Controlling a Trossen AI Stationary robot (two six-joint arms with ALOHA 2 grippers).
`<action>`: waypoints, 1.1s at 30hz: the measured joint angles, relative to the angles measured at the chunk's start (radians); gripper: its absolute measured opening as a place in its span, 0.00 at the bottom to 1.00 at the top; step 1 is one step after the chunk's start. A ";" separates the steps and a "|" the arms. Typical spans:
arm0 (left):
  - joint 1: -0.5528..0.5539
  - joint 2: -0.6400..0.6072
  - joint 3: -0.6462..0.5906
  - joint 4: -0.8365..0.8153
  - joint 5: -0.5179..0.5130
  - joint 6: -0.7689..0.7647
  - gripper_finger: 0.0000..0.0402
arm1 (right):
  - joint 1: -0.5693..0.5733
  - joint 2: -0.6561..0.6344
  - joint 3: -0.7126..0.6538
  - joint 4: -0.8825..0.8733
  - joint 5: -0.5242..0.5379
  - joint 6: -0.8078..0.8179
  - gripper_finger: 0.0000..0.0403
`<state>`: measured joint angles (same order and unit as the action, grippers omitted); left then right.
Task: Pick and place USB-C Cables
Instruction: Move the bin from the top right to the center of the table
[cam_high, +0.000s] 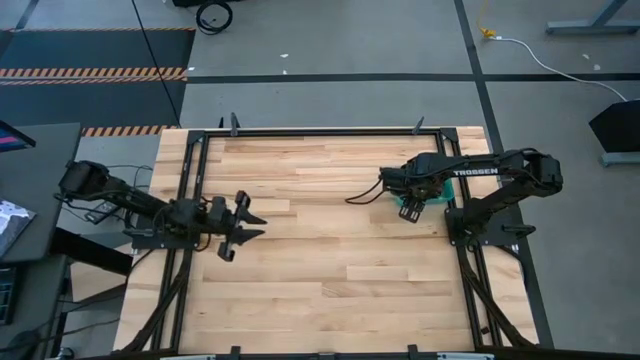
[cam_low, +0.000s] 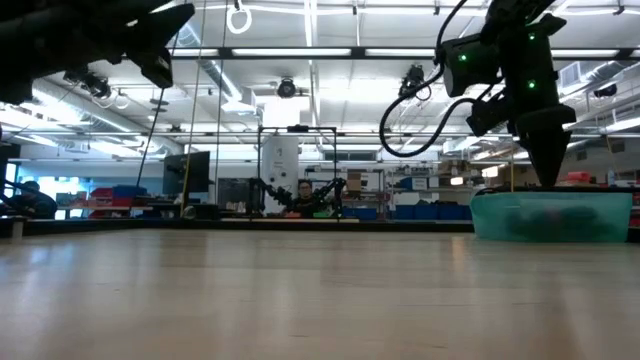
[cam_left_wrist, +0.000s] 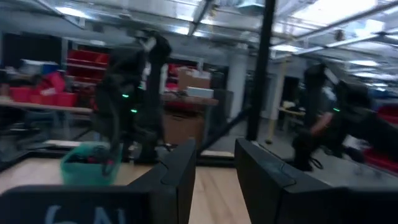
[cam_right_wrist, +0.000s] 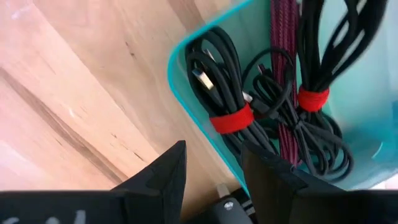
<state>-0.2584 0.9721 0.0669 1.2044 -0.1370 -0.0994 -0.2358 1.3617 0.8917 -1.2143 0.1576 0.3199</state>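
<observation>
Cables (cam_right_wrist: 273, 118) partly hidden in teal bin (cam_right_wrist: 186, 93); right jaws (cam_right_wrist: 211, 165) open above, left jaws (cam_high: 243, 222) open.

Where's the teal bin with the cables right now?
The teal bin sits on the table's right side in the high view, directly under the right end effector; the cables lie bundled inside it.

Teal bin (cam_right_wrist: 186, 93): cut off by the right wrist view's edges, so its far walls go unseen. USB-C Cables (cam_right_wrist: 273, 106) inside it overlap, count unclear. In the high view the right gripper (cam_high: 410, 207) covers the bin's contents; in the low view they are blurred.
</observation>
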 joint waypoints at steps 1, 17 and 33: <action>0.000 -0.002 -0.003 -0.004 0.022 -0.001 0.30 | -0.003 0.000 0.000 0.004 0.000 -0.019 0.40; 0.101 -0.006 -0.004 -0.232 0.234 -0.080 0.30 | -0.012 0.000 0.000 0.050 -0.028 -0.077 0.38; 0.181 -0.006 -0.004 -0.262 0.356 -0.107 0.30 | -0.006 0.000 0.001 -0.028 -0.054 -0.050 0.31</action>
<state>-0.0776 0.9657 0.0628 0.9426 0.2189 -0.2063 -0.2421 1.3617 0.8925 -1.2422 0.1037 0.2694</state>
